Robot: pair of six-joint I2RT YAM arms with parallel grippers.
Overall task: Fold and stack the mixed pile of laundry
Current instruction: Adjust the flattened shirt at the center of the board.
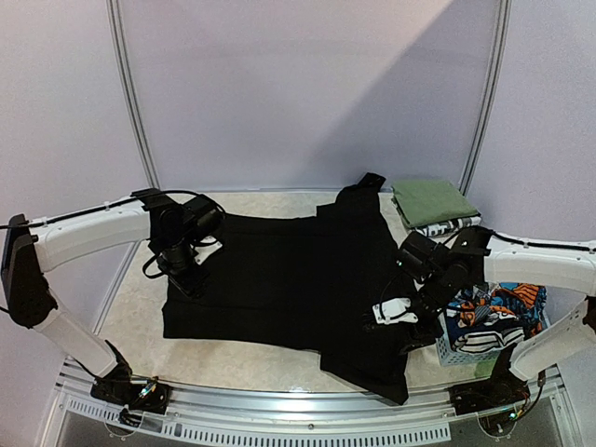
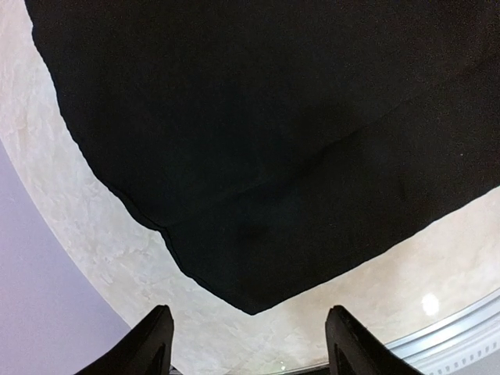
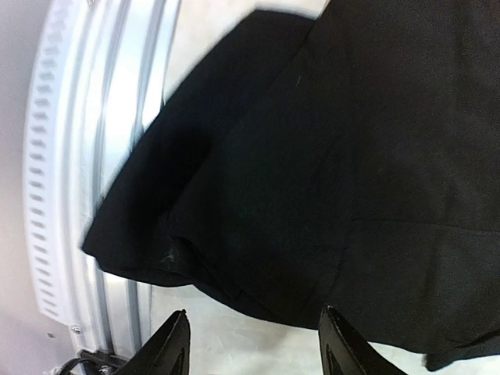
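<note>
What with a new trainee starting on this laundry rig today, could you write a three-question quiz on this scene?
1. True or false: the left gripper and right gripper are both open, holding nothing.
2. Fill in: the folded olive-green cloth rests on a ___ printed piece.
3. Where is the cartoon-print garment? A in the pale blue basket; B in the right gripper; C on the olive-green cloth.
Key: 1 true; 2 black-and-white; 3 A.
</note>
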